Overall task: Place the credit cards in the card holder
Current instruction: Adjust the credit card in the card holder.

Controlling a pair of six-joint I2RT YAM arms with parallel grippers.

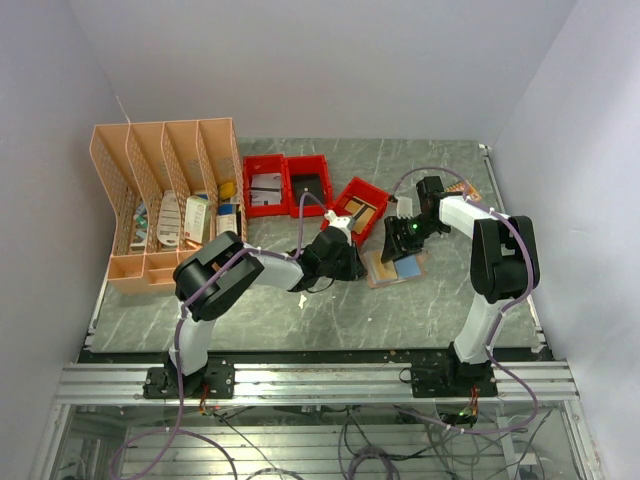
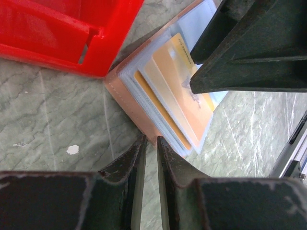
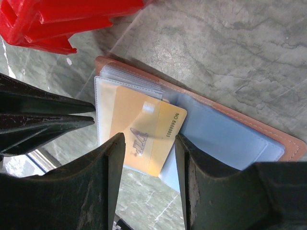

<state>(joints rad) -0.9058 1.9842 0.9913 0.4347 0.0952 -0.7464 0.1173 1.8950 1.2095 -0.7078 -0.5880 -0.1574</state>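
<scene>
The card holder [image 1: 383, 272] lies open on the table, with a tan-brown leather rim [image 3: 230, 112] and clear sleeves. A gold credit card [image 3: 144, 132] marked VIP lies on the sleeves, partly under a clear flap. The holder's light blue inner panel lies flat beside it. My right gripper [image 3: 148, 143] is open and hovers straddling the gold card's end; it also shows in the top view [image 1: 400, 240]. My left gripper [image 2: 151, 141] is shut and empty, tips at the holder's leather corner [image 2: 129, 103]; it also shows in the top view [image 1: 355, 262]. More gold cards [image 2: 177, 96] sit in the sleeves.
Three red bins [image 1: 267, 185] [image 1: 309, 180] [image 1: 358, 205] stand just behind the holder; one red bin [image 2: 57, 33] is close to my left fingers. A peach desk organizer [image 1: 165, 200] stands at the far left. The two grippers are very close together over the holder.
</scene>
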